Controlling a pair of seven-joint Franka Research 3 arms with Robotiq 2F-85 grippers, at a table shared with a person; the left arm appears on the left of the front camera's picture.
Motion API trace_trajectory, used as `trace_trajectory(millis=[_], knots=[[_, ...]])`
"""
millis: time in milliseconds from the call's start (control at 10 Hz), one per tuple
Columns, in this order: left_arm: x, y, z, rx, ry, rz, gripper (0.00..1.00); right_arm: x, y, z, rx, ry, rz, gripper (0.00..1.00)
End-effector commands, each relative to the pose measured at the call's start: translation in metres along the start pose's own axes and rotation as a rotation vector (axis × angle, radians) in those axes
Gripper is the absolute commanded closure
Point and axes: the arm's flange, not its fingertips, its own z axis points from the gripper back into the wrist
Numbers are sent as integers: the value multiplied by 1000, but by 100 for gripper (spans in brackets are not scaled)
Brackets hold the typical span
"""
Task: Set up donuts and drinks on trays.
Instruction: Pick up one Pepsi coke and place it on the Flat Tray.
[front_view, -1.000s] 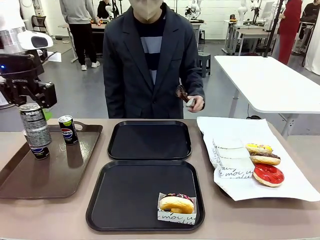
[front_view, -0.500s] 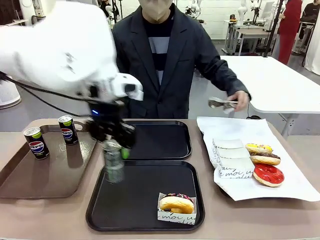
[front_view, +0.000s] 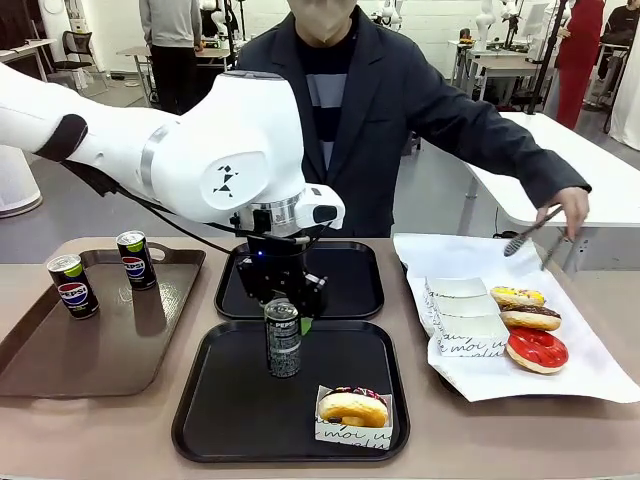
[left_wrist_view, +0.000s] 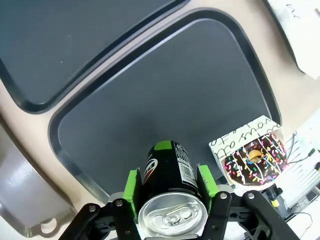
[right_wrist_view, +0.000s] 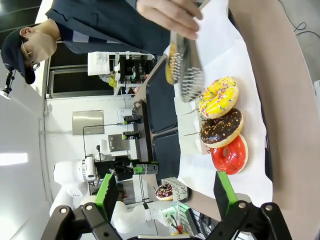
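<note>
So, my left gripper (front_view: 284, 305) is clamped on the dark can (front_view: 283, 345), upright over the middle of the near tray (front_view: 215, 400), left of the sleeved donut (front_view: 352, 408). Drink-placing step, I reckon; next it needs setting down flat, then letting go.

left arm (front_view: 200, 150) is showing a smooth white rounded shell w/ a small blk geometric mark (front_view: 226, 181), a blk band (front_view: 62, 137) further up and a silver ring (front_view: 272, 212) at the wrist. a thin blk cable (front_view: 185, 228) is running under it. left gripper (front_view: 283, 322) is looking blk w/ green pads (left_wrist_view: 131, 186), silver screws (left_wrist_view: 118, 203) dotting its knuckles. right gripper (right_wrist_view: 166, 192) is showing the same blk links, green-faced fingers (right_wrist_view: 107, 193) and round screws. person (front_view: 330, 110) is wearing a dark grey blazer (front_view: 400, 110) over a navy top w/ pale stripes, the long sleeve (front_view: 500, 140) reaching the wrist.
</note>
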Motion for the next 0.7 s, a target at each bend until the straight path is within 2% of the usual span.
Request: trace_trajectory(millis=[0,600], knots=[[-1,8,2,7,-45,-14,43,-1,0,0,10,3,2,0],[5,37,-26,80,-141,-52,43,-1,0,0,10,3,2,0]])
